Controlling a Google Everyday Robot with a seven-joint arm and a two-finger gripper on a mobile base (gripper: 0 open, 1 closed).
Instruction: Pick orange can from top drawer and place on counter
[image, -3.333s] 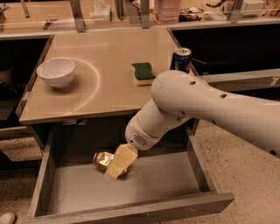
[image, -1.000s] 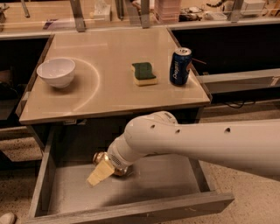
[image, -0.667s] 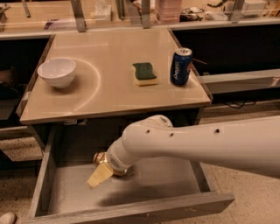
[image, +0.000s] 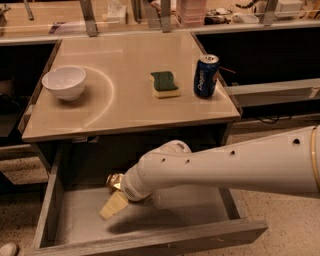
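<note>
**Gripper inside the open top drawer, beside the orange can**

The gripper (image: 115, 201) sits low in the top drawer (image: 75, 222), left of centre, with a pale cream wedge-shaped tip pointing down toward the drawer's floor. Whether the claw is wide, narrow or clamped on anything cannot be told, because the wrist covers most of it. The orange can (image: 114, 181) lies just behind that tip, toward the back of the drawer and right against the wrist. It is small, shiny gold-orange metal with a crumpled surface, and partly hidden. The arm (image: 225, 165) is a smooth white tube with small dark holes, entering from the right. The drawer is a shallow grey wooden box with a plain front board. Above it the counter (image: 125, 102) is glossy beige and carries a white bowl (image: 64, 82), a green-and-yellow sponge (image: 164, 83) and an upright blue can (image: 206, 76).
</note>
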